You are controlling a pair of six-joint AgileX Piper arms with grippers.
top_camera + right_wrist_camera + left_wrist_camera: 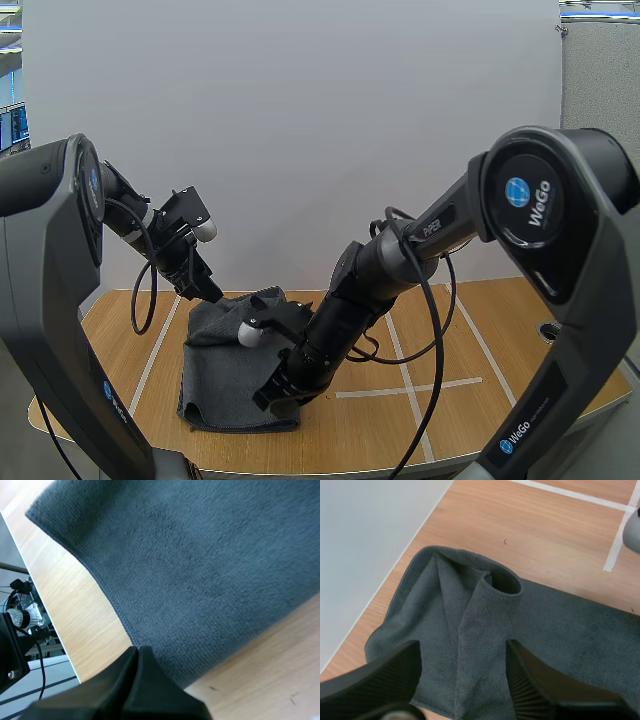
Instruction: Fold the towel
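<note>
Our left gripper (464,652) hangs released over the towel (560,630), right gripper (137,652) clenched at its near edge; we should pinch the raised fold squarely.

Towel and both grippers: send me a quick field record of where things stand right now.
towel: dark grey, on the wooden table, rumpled towards its far edge
raised fold: a loop of cloth standing up from the towel
left gripper: open, fingers apart over the towel just short of the raised fold, gripping nothing
right gripper: shut, tips at the towel's near hem; unclear whether they pinch it
fold state: not tidy yet
</note>
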